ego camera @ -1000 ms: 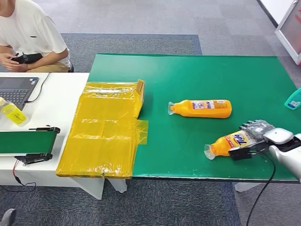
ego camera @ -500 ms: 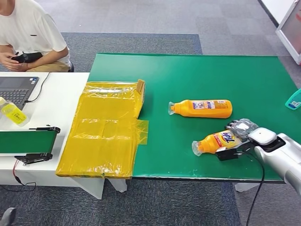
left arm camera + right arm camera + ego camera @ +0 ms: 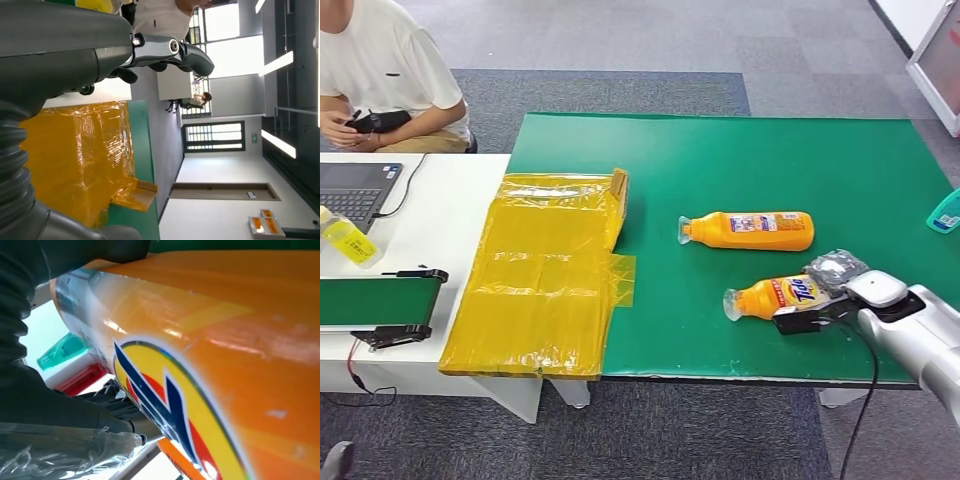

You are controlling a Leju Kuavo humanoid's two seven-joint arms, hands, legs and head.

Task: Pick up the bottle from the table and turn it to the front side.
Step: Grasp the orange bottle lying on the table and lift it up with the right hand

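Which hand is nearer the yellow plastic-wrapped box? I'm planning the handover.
Left. The left hand hangs off the table, to the left of the yellow plastic-wrapped box; the right hand holds a bottle well across the green table.

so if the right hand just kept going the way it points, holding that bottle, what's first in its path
Probably bare green table first, then the yellow plastic sheet. The right hand points the held bottle that way; the other bottle lies off that line. Depth is unclear.

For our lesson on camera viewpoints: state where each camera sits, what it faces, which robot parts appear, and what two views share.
Head view: high, facing down at the green table; right hand holds the bottle.
Left wrist view: behind the left hand, facing the yellow sheet and room.
Right wrist view: pressed close against the bottle; dark fingers.
Shared: bottle, head and right wrist.
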